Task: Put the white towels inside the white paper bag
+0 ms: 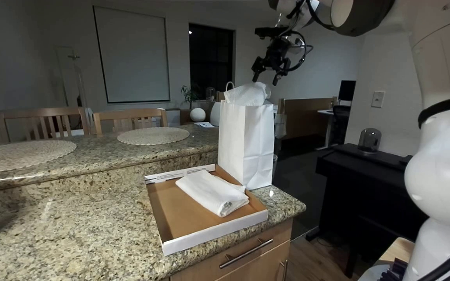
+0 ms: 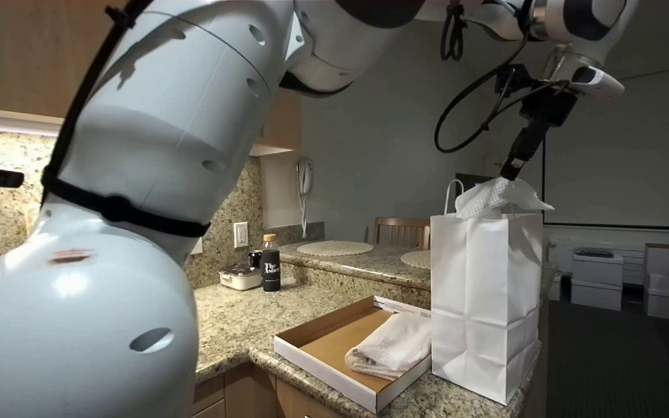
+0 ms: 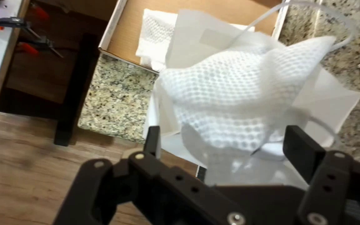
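White towel (image 1: 211,192) lay folded in cardboard tray (image 1: 178,214), prob. v. light & soft, best pinched mid-fold; 2nd towel (image 1: 247,95) sat bunched in mouth of paper bag (image 1: 246,144). Gripper (image 1: 266,80) hung over it w/ jaws apart, nothing held.

Franka Panda arm (image 2: 189,110): raised, bent over at the top
Wrist (image 2: 593,40): held high, tilted
Robotiq gripper (image 3: 222,140): slanting downward, jaws parted wide
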